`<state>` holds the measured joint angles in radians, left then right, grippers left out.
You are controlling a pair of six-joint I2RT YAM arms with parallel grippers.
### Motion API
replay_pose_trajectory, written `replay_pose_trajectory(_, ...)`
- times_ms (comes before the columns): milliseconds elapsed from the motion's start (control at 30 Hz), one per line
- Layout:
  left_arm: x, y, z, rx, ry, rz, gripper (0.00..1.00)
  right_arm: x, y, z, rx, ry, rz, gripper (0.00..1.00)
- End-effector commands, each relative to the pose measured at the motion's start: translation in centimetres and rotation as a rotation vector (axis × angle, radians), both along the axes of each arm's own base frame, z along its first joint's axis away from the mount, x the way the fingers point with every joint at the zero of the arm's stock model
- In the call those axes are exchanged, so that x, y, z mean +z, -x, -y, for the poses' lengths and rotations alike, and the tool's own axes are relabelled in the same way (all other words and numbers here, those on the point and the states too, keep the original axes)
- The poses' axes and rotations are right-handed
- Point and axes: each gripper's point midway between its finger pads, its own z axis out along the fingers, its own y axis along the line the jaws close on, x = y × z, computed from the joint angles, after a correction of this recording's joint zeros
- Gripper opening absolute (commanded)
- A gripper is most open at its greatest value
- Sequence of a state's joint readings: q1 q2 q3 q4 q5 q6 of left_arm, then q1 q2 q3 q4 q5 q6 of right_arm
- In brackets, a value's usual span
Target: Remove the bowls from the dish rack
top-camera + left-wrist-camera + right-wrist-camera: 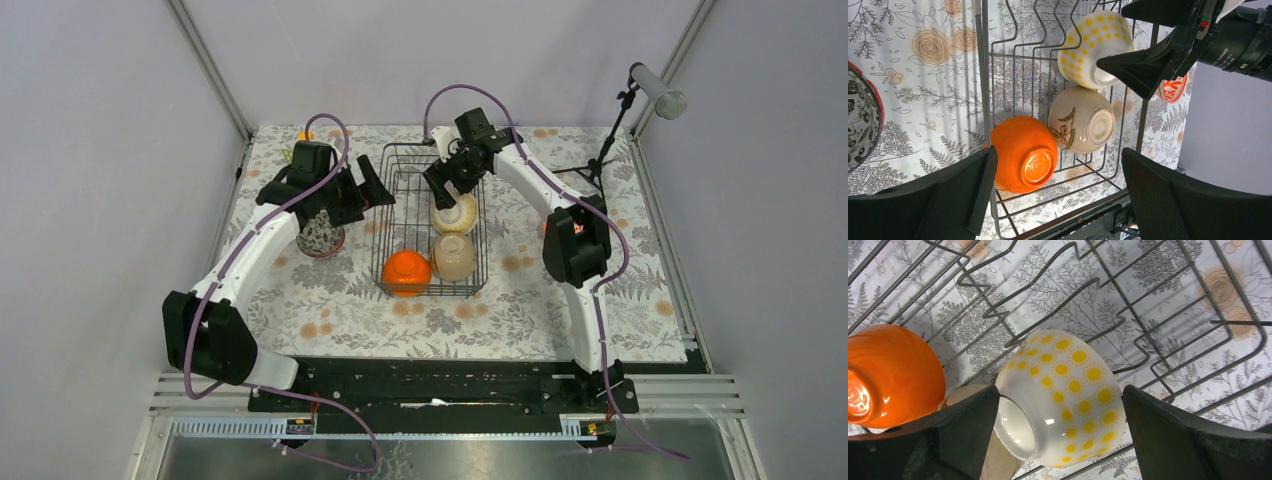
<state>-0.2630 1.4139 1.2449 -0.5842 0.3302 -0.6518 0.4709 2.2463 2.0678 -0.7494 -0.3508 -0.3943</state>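
Overhead, the wide-spread right gripper (pixel 1059 396) frames a white bowl (pixel 1073 371) dotted with yellow suns.

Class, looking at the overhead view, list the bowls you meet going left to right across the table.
Dark patterned bowl → orange bowl → cream bowl; the yellow-dotted bowl sits straight behind the cream one, so unranked.

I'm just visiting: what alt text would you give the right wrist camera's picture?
A white bowl with yellow dots lies tipped in the black wire dish rack, seen between two open black fingers. An orange bowl lies at left, over a floral tablecloth.
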Motion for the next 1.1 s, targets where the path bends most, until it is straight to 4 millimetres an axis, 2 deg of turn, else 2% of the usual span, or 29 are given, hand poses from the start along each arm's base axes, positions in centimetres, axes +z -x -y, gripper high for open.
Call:
replay_pose_trajectory(0, 2.2, -1.0, 0.5, -0.005, 0.019, 0.065, 0.99, -1.3, 2.3, 0.9, 0.014, 0.000, -0.105, 1.00)
replay_pose_trajectory(267, 2.3, -1.0, 0.6, -0.004, 0.017, 0.062, 0.98, -1.1, 1.3, 1.5, -0.052, 0.006, -0.101, 1.00)
replay_pose_trajectory(533, 2.2, -1.3, 1.5, -0.028, 0.003, 0.056, 0.98, 2.1, 0.9, 1.0, -0.185, -0.056, -0.107, 1.00)
replay_pose_trajectory(700, 1.8, -0.9, 2.9, -0.062, 0.003, 0.047, 0.97, 1.7, 1.0, 1.0, -0.175, -0.048, -0.137, 1.00)
replay_pose_trajectory(933, 1.0, -0.1, 5.2, -0.119, 0.021, 0.025, 0.96, 0.1, 1.8, 1.1, -0.183, -0.068, -0.246, 1.00)
replay_pose_trajectory(1067, 0.9, -0.1, 5.6, -0.130, 0.017, 0.023, 0.96, 0.7, 2.6, 0.9, -0.177, -0.122, -0.299, 1.00)
